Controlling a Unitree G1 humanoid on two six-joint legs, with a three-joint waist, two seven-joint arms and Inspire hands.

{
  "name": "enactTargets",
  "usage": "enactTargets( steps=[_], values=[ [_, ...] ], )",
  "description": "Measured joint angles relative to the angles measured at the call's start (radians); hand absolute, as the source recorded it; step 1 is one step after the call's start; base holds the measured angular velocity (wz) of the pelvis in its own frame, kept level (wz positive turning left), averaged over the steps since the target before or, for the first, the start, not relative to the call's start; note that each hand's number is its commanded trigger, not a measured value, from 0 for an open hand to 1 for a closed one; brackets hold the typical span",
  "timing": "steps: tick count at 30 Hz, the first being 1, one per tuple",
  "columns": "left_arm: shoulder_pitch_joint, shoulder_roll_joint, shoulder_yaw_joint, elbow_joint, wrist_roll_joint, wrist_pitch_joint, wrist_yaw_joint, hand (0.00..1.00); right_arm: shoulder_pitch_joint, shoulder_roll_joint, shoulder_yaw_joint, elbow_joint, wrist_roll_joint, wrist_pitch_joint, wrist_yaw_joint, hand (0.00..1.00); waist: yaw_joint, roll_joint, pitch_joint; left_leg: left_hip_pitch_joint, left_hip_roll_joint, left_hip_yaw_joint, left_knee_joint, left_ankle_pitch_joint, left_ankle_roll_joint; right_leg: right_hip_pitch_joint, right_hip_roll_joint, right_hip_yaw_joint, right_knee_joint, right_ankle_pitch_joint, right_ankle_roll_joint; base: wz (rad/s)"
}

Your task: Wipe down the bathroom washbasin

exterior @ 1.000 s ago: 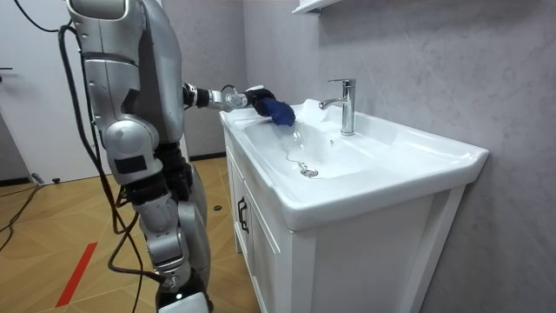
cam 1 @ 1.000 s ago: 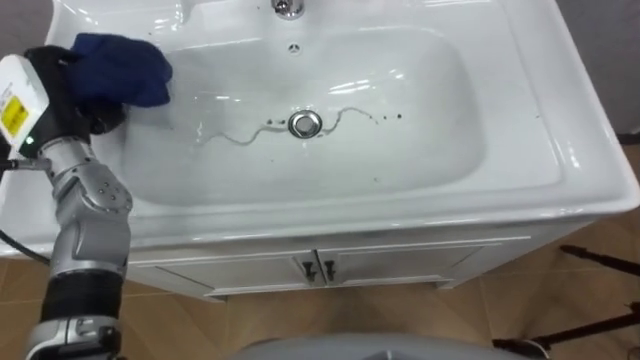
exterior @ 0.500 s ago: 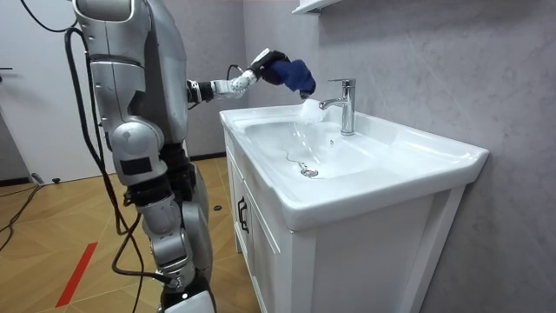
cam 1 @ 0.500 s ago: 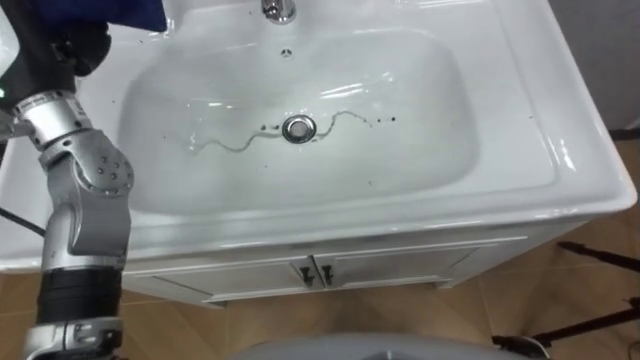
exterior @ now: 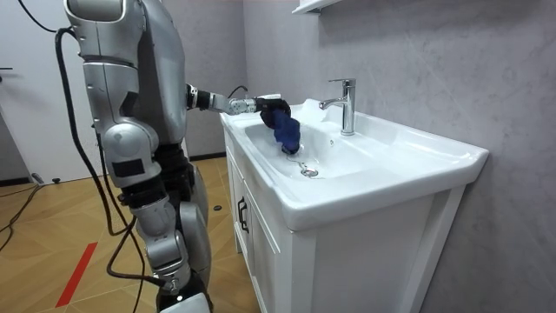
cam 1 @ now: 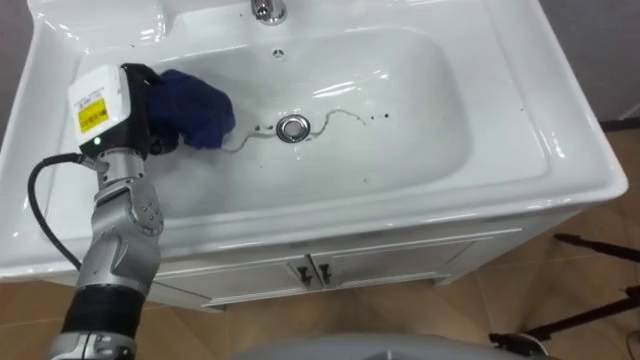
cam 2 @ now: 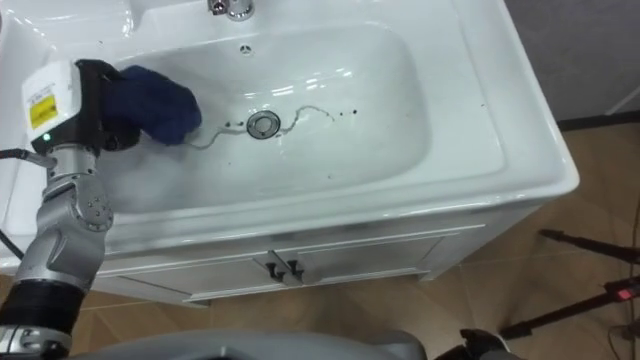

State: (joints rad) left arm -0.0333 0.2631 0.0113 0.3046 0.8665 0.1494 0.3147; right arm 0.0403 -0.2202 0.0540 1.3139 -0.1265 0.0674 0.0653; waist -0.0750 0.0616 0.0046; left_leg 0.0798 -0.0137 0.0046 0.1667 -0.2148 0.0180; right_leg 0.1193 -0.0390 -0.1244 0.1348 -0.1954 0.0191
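A white basin [cam 1: 560, 140] sits in a vanity top, with a chrome drain [cam 1: 293, 127] in the middle of its bowl. My left hand [cam 1: 146, 104] is down in the bowl's left half, shut on a dark blue cloth [cam 1: 197, 107]. The cloth rests against the bowl's surface just left of the drain. A thin wavy streak of dirt [cam 1: 340, 114] runs out from the drain, with a few dark specks [cam 1: 378, 117] to its right. In the room view the left hand [exterior: 266, 106] reaches over the rim with the cloth [exterior: 286, 132] hanging into the bowl.
A chrome tap [exterior: 345, 103] stands at the basin's back edge, its base [cam 1: 265, 10] at the top of the left eye view. White cabinet doors with small handles [cam 1: 308, 271] lie below the front rim. I stand at the basin's front on a wooden floor.
Half a second ago my left hand held the cloth raised above the basin's back left corner. It has come down into the bowl, beside the drain. The camera shifted slightly.
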Motion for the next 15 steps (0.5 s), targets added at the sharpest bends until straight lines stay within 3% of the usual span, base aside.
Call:
enactTargets(
  steps=[15],
  values=[
    [0.0,0.002,-0.001,0.01,0.053,0.038,-0.155,1.0,0.0,-0.012,0.004,-0.013,0.008,0.001,-0.002,0.0,-0.001,0.018,-0.0031,-0.013,0.002,0.009,0.001,0.0,0.0,-0.017,0.001,0.009,0.003,0.0,-0.001,-0.02]
  ],
)
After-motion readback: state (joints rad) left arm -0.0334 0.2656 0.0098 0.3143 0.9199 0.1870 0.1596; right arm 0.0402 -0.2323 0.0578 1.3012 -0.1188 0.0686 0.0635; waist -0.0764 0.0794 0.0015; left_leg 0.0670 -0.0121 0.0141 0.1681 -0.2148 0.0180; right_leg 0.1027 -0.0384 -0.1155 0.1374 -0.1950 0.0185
